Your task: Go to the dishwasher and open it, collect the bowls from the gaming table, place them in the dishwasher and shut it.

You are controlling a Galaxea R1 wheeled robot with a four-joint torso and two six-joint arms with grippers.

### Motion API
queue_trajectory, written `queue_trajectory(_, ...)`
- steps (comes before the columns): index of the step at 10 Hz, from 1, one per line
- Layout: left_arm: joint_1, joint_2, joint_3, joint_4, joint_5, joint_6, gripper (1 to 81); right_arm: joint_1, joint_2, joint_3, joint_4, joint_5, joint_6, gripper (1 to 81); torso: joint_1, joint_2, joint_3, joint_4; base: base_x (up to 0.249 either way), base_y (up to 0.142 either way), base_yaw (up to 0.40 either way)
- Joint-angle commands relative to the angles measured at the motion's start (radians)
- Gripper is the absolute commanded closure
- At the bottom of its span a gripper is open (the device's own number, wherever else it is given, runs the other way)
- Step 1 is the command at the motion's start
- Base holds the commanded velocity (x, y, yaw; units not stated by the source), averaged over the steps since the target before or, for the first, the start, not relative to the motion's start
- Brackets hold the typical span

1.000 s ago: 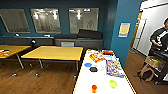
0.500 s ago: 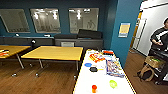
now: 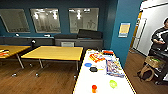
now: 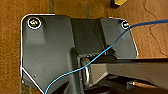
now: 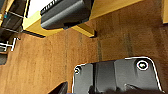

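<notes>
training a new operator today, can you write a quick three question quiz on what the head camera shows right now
1. True or false: the blue bowl lies farther from the camera than the yellow-green bowl on the white table.
2. What stands nearest the camera on that table? A) a black round thing B) a small orange cup C) a colourful box
3. Fill in: the person stands at the ____ side of the head view.

Key: 1 true. 2 B, the orange cup; the black round thing and the colourful box lie farther back. 3 right.
</notes>
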Motion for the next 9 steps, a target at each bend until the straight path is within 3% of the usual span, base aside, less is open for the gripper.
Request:
queue_trajectory(1,-0.043,-0.002,0.006,-0.001,0.048,-0.003,1.0,0.313,-0.253,0.190,0.143,-0.045,0.009,1.0,0.000,0.000,0.000,0.000,0.000,0.000,0.000)
queue_trajectory(2,-0.045,-0.002,0.006,-0.001,0.048,-0.003,1.0,0.389,-0.278,0.196,0.169,-0.114,0.009,1.0,0.000,0.000,0.000,0.000,0.000,0.000,0.000)
queue_trajectory(3,-0.045,-0.002,0.005,-0.001,0.048,-0.004,1.0,0.451,-0.287,0.200,0.198,-0.166,0.009,1.0,0.000,0.000,-0.053,0.000,0.000,0.000,0.000)
queue_trajectory(7,-0.046,-0.005,0.005,-0.001,0.048,-0.006,1.0,0.611,-0.290,0.196,0.245,-0.278,0.011,1.0,0.000,0.000,-0.142,0.000,0.000,0.000,0.000)
queue_trajectory(8,-0.048,-0.007,0.005,-0.001,0.048,-0.006,1.0,0.655,-0.295,0.194,0.261,-0.304,0.009,1.0,0.001,0.000,-0.152,0.000,0.000,0.000,0.000)
queue_trajectory(9,-0.049,-0.007,0.005,-0.004,0.048,-0.007,1.0,0.703,-0.302,0.193,0.273,-0.332,0.009,1.0,0.001,0.001,-0.120,0.000,0.000,0.000,0.000)
